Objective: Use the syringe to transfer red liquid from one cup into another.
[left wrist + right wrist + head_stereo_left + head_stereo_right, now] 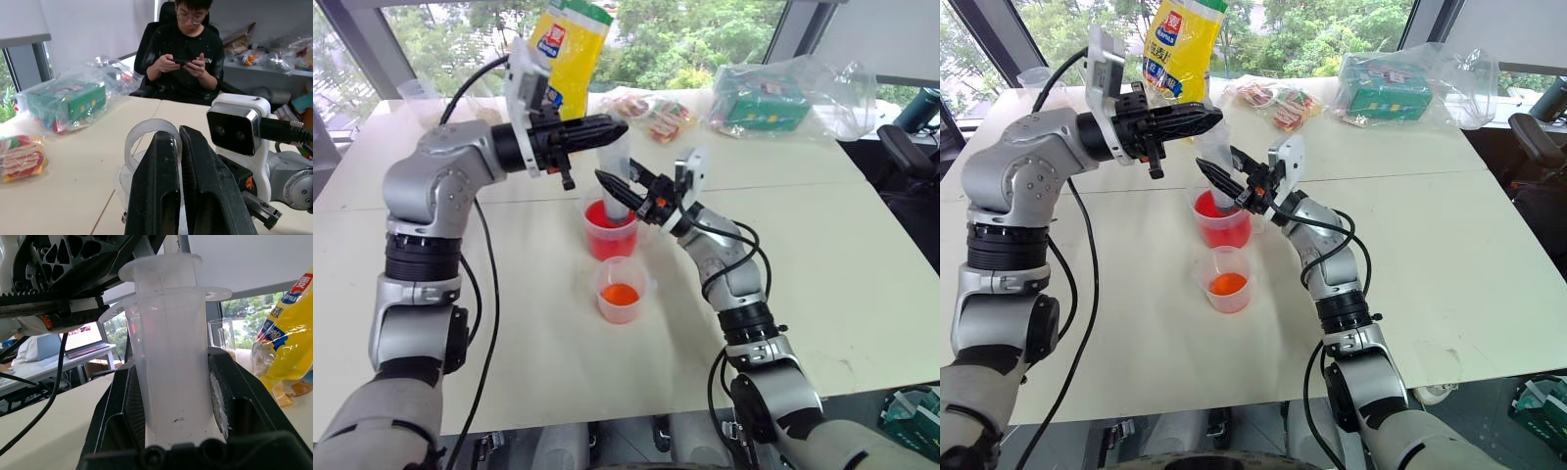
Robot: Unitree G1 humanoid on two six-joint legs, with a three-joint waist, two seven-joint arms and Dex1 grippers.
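Two cups stand near the table's [862,294] middle: the larger cup [610,233] showing bright red, and the smaller cup [624,290], nearer your robot's edge, holding a shallow orange-red pool.

Syringe [617,176]: upright, its lower end down inside the larger cup, barrel clamped by the right gripper [619,191]; the right wrist view shows the barrel [173,367] squeezed between both pads.

Plunger ring [149,142]: pinched by the left gripper [607,128], fingers [159,191] pressed together on it.

Progress, as judged: both grips are set, so you appear to be at the draw, filling the barrel from the larger cup. Little red is visible in the barrel. The orange-red in the smaller cup suggests some transfer is already made. Left to do: finish the pull, carry the syringe over the smaller cup, press the plunger.

Pose: left arm raised, forearm level, gripper pointing across toward the right. Right arm reaches forward, gripper angled up and leftward at the barrel's middle.
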